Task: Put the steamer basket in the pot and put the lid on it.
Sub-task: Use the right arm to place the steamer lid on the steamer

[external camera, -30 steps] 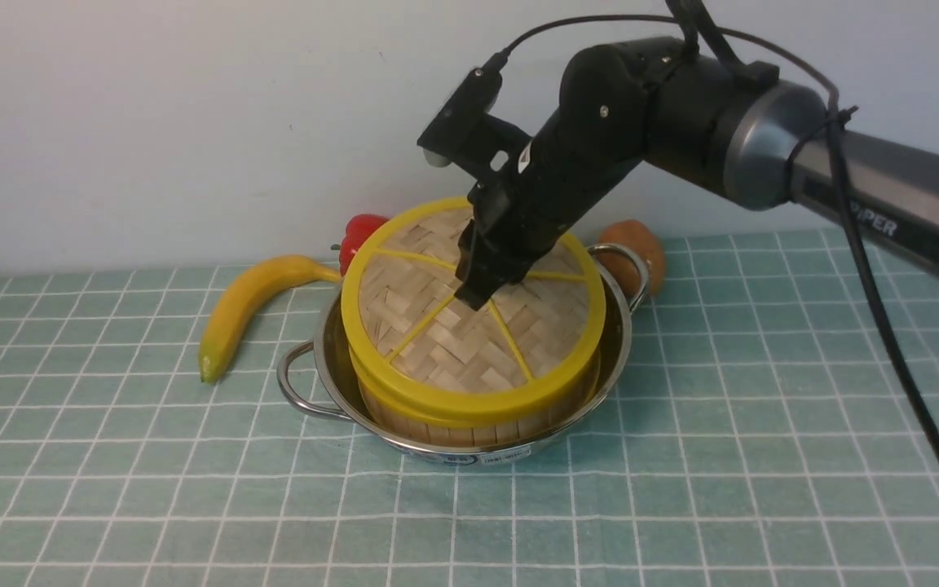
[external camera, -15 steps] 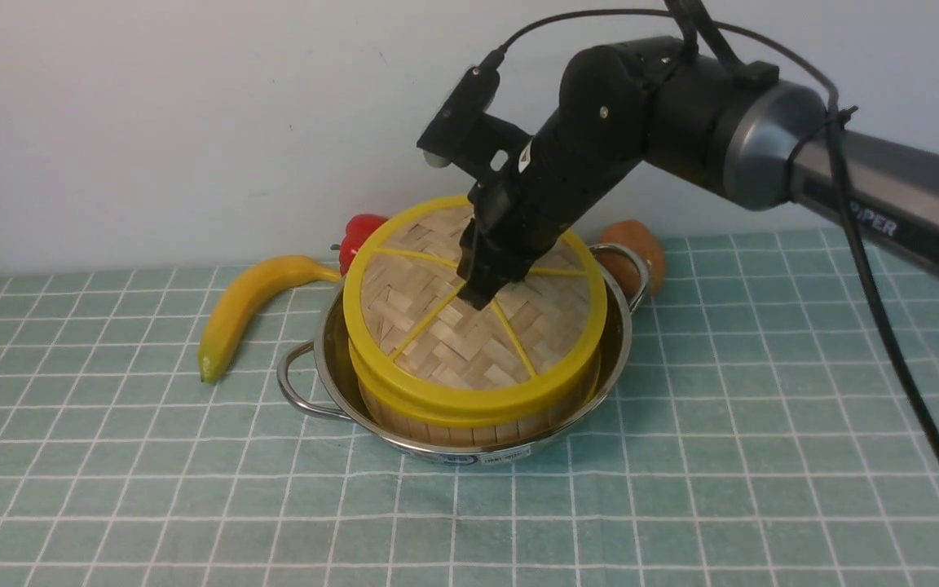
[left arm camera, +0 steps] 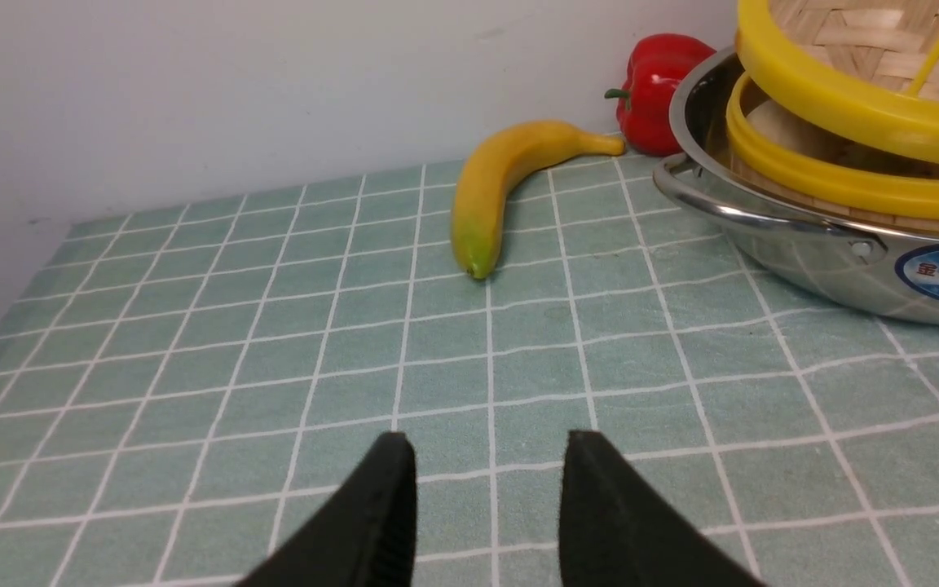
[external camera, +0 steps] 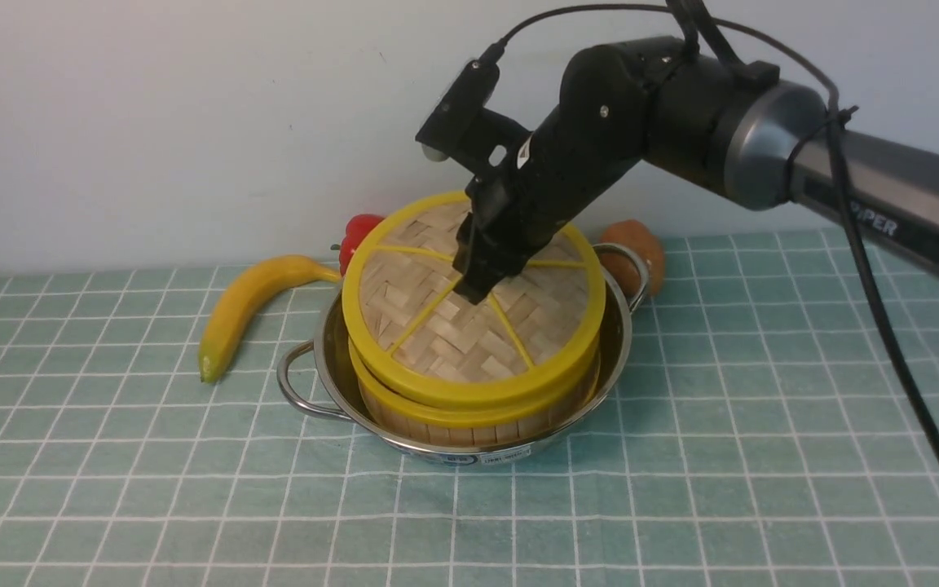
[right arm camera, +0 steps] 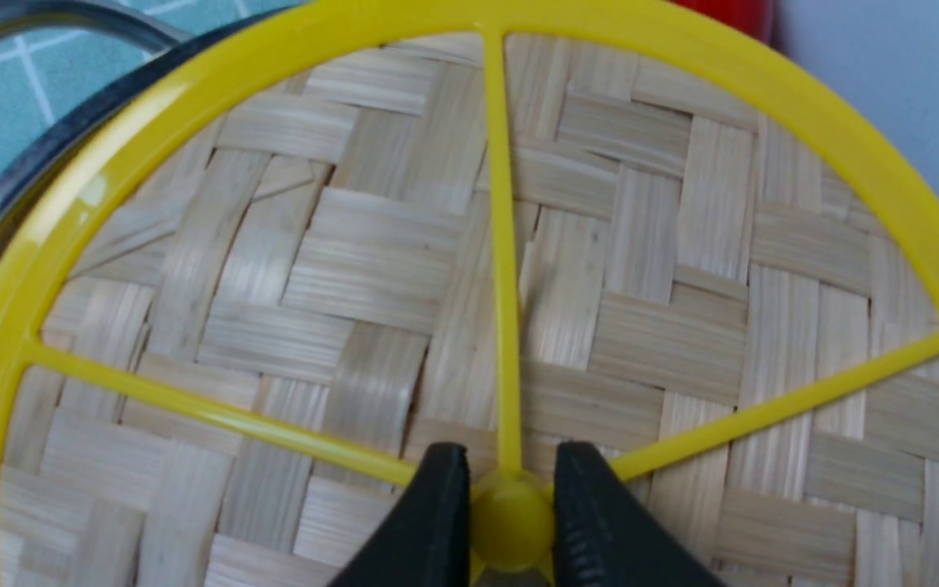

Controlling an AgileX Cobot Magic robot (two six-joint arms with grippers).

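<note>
The steamer basket point(external camera: 469, 414) sits inside the steel pot point(external camera: 323, 359); only its yellow rim and slatted side show. The woven lid point(external camera: 469, 326) hangs tilted just above the basket rim, with a gap on the near and left sides. My right gripper point(external camera: 469, 292) is shut on the lid's central yellow knob point(right arm camera: 512, 522). In the left wrist view the lid point(left arm camera: 844, 98), the basket rim point(left arm camera: 828, 183) and the pot point(left arm camera: 804, 261) show, and my left gripper point(left arm camera: 486, 456) is open and empty over the cloth, apart from the pot.
A banana point(external camera: 245, 306) lies left of the pot. A red pepper point(external camera: 359, 232) stands behind the pot at the left and a brown round fruit point(external camera: 641, 253) behind its right handle. The wall is close behind them. The right arm's cable hangs at the right.
The lid lay flat on the basket rim; now it is raised a little in the right gripper, so the basket's yellow rim shows beneath it.
</note>
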